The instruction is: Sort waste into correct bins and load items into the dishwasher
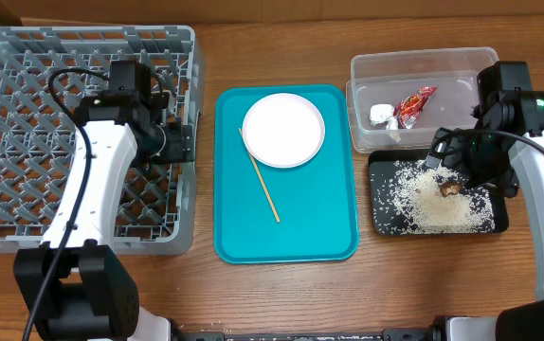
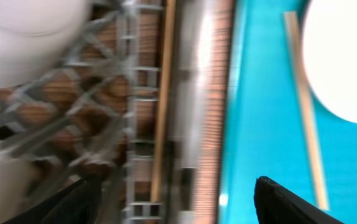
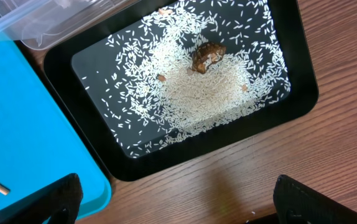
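The stick (image 1: 262, 187) lies on the tray (image 1: 319, 218), just below the plate (image 1: 283, 130). The plate sits at the tray's far end. The stick's top end is at the plate's L rim. I can't tell if it touches or slips under. Its long way runs from the tray's far-L part down to the tray's middle, leaning a bit R.

The L gripper (image 1: 172, 142) hangs just off the tray's L side, over the R edge of the rack (image 1: 26, 95). Its jaws are spread wide w/ nothing in them. The L wrist pic is blurry, but the gap shows. The stick & plate lie to the R of those jaws, near, past the tray's L rim. In that pic the stick runs almost straight away from the fingers. The jaws look set across its thin way, so prob. only a slide to the R is needed, not a big wrist turn.

The R gripper (image 1: 454, 156) is well off the tray's R side, over the black tray (image 1: 378, 194) w/ rice (image 1: 433, 206) and a brown bit (image 1: 449, 188). Its jaws are wide apart too, and empty.

The bin (image 1: 424, 59) off the tray's far-R corner holds a red wrapper (image 1: 412, 104) & a white wad (image 1: 381, 115).

I think the L arm should take the stick. It's nearer to both stick and rack.
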### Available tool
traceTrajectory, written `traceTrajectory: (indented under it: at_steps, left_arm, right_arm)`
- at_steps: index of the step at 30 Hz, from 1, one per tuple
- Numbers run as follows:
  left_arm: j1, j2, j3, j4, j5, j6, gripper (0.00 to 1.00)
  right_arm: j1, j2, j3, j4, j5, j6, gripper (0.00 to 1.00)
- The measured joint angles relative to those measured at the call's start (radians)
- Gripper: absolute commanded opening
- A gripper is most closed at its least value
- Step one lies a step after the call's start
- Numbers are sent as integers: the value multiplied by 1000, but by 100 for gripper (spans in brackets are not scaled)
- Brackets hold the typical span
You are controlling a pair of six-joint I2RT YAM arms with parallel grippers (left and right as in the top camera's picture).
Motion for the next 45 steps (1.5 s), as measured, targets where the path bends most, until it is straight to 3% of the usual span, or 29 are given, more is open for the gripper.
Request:
traceTrajectory:
  at_steps: [2,7,13,18,31,33,37,43,45]
  left_arm:
    - [-23,0,3,5,73,-24,74]
    - [-142,0,4,-8,124,-173,78]
    - [-315,0,-15,0,28,-395,81]
    - [-439,18,-61,57,-69,-540,78]
    - [-512,261,-86,134,-125,-624,70]
    - [-512,285,-87,133,-126,-631,63]
    - [-512,299,-86,127,-122,-635,31]
    - [-512,299,-86,92,-129,-633,15]
    - [-512,299,-86,87,-134,-636,4]
  right_arm:
    - [0,0,0,0,0,0,100]
    - [0,0,0,0,0,0,100]
    - [0,0,0,0,0,0,100]
    - [0,0,0,0,0,0,100]
    - [0,0,0,0,0,0,100]
    - [0,0,0,0,0,0,100]
    - [0,0,0,0,0,0,100]
    - [0,0,0,0,0,0,100]
    - [0,0,0,0,0,0,100]
